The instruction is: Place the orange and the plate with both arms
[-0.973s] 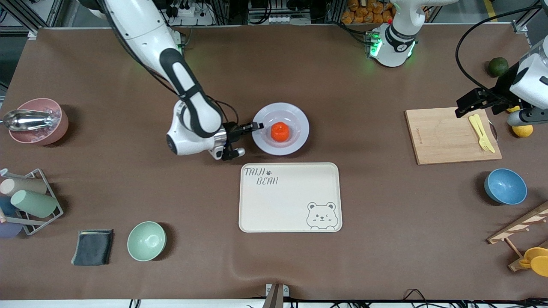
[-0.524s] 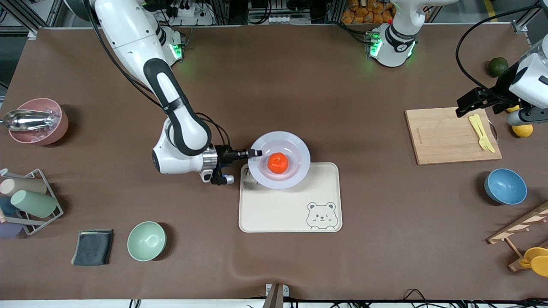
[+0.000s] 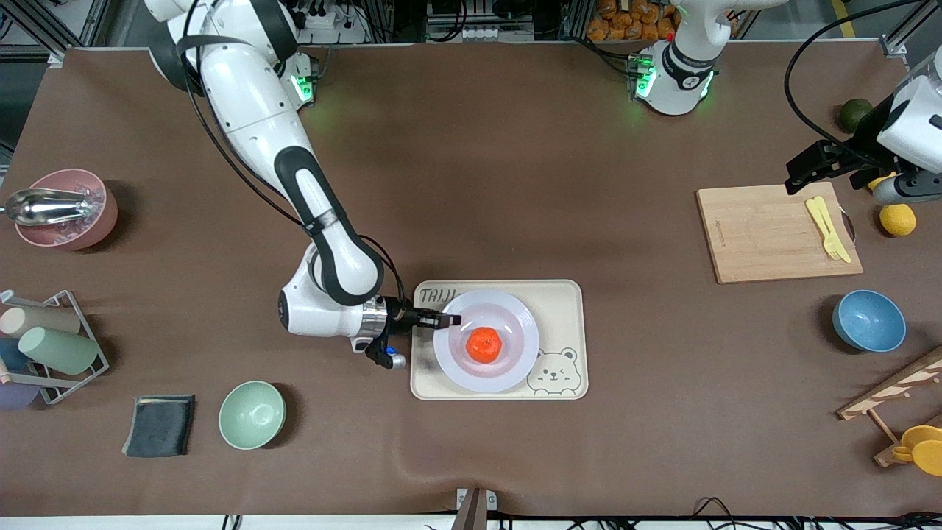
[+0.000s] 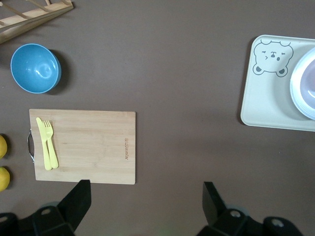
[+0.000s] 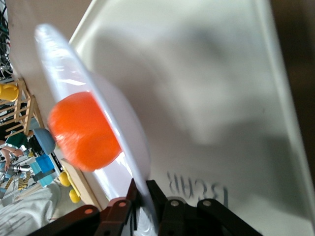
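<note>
Over the bear tray [image 3: 497, 294], the plate [image 3: 508, 368] is hiding most of the printed lettering, the orange [image 3: 484, 344] sitting in its middle. My right fingers [image 3: 447, 320] are pinching its rim, arm reaching low. My left fingers [image 4: 81, 194], spread wide, are waiting above the cutting board [image 3: 765, 235].

You've got a beige bear tray [image 3: 559, 298] mid-counter [image 3: 515, 162]; cutting board [image 3: 765, 235] with yellow cutlery [image 3: 827, 228] toward the left arm's end, lemon [image 3: 898, 219] and blue bowl [image 3: 868, 321] nearby; pink bowl [image 3: 62, 210], green bowl [image 3: 252, 414], grey cloth [image 3: 160, 425] toward the right arm's end
</note>
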You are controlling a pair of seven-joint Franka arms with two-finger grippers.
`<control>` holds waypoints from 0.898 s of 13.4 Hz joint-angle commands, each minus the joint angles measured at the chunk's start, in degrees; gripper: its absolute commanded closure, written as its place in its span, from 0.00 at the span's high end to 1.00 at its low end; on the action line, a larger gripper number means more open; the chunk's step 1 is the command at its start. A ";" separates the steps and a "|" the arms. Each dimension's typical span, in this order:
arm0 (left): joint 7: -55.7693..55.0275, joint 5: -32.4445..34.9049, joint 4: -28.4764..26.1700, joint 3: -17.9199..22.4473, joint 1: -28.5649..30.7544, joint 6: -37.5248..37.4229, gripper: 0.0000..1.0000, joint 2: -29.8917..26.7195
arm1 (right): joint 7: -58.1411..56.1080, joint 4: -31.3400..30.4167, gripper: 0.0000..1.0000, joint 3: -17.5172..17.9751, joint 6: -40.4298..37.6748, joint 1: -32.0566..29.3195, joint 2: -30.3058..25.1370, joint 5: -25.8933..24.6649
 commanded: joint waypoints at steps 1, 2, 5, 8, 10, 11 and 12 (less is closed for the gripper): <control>-0.15 1.28 0.35 -0.23 0.23 -1.20 1.00 -0.54 | 0.93 3.70 1.00 0.48 0.13 -0.99 1.62 0.66; -0.15 1.28 0.35 -0.23 0.14 -1.20 1.00 -0.45 | 0.92 3.70 1.00 0.13 -0.31 -1.78 0.74 0.13; -0.33 1.19 0.26 -0.23 0.14 -1.20 1.00 -0.54 | 1.01 3.35 1.00 -0.13 -7.12 -7.39 -2.68 -8.89; -0.33 1.01 0.35 -0.32 -0.04 -1.20 1.00 -0.54 | 0.05 3.26 1.00 -2.24 -16.37 -11.00 -7.25 -21.00; -0.33 0.75 0.35 -0.32 -0.04 -1.20 1.00 -0.63 | -1.19 1.25 1.00 -2.24 -17.98 -13.02 -12.07 -31.98; -0.33 0.66 0.52 -0.32 -0.04 -1.20 1.00 -0.63 | -2.06 -0.33 1.00 -2.24 -18.67 -13.21 -15.32 -38.04; -0.33 0.66 0.52 -0.32 -0.04 -1.20 1.00 -0.63 | -2.33 -2.69 1.00 -2.24 -19.46 -13.73 -19.53 -44.72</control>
